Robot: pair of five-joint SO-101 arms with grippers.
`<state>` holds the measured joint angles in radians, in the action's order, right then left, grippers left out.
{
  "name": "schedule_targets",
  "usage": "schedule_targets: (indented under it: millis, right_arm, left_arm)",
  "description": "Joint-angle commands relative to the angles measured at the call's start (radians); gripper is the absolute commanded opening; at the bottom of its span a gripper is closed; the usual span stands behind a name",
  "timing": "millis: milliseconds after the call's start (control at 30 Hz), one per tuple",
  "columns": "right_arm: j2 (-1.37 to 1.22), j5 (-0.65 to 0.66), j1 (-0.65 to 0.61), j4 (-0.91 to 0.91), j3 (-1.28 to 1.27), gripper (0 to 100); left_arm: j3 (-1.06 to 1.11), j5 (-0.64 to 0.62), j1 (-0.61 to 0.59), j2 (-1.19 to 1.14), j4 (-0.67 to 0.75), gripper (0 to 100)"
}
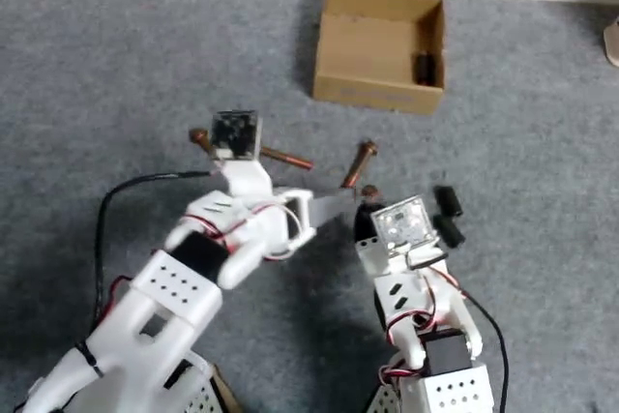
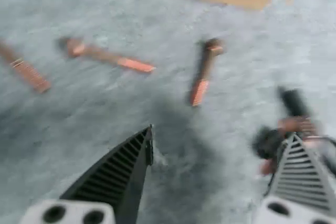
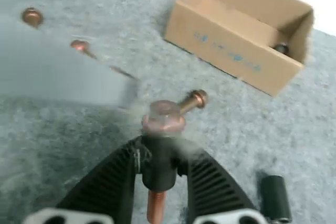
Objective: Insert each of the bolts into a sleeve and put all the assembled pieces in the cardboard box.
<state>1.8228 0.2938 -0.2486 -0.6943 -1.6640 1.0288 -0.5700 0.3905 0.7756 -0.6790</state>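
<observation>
**Holding a bolt seated in its sleeve, with three bolts loose on the counter**

Watching from my remote station, I have the right tool (image 3: 160,150) clenched on a black sleeve (image 3: 157,169). A copper bolt (image 3: 163,118) stands through it, head up, with the shank showing below. The left tool (image 2: 220,134) is released, its jaws spread wide above the grey counter (image 1: 542,123), just beside the held piece at its 9 o'clock in the high view.

A second bolt (image 1: 358,163) lies on the counter at 12 o'clock from the held piece. A third bolt (image 1: 285,157) lies at 10 o'clock. A fourth bolt (image 1: 201,138) lies farther out the same way, partly hidden by the left arm's camera.

Two unfilled sleeves lie close together at 3 o'clock from the right tool, the upper sleeve (image 1: 447,200) and the lower sleeve (image 1: 450,231). The cardboard box (image 1: 372,94) sits open at 12 o'clock on the counter, well apart from both tools. A dark piece (image 1: 424,67) rests against its 3 o'clock wall.
</observation>
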Motion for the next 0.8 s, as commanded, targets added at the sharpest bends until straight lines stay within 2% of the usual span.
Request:
schedule_targets:
  millis: [0,133,300,500,767]
  right_arm:
    - [0.002,-0.026,0.018,-0.001,0.045,0.5]
    - [0.001,-0.048,0.018,-0.001,0.09,0.5]
    - [-0.028,-0.046,0.021,-0.001,0.153,0.5]
    - [-0.271,-0.048,0.022,0.002,0.266,0.5]
    - [-0.584,-0.048,0.022,0.004,0.547,0.5]
  left_arm:
    - [-0.068,0.003,-0.101,0.016,-0.098,36]
    - [-0.038,0.003,-0.18,0.016,-0.12,36]
    - [0.025,0.003,-0.206,0.016,-0.12,36]
    - [0.053,0.003,-0.206,0.016,-0.12,36]
    - [0.067,0.006,-0.206,0.015,-0.12,36]
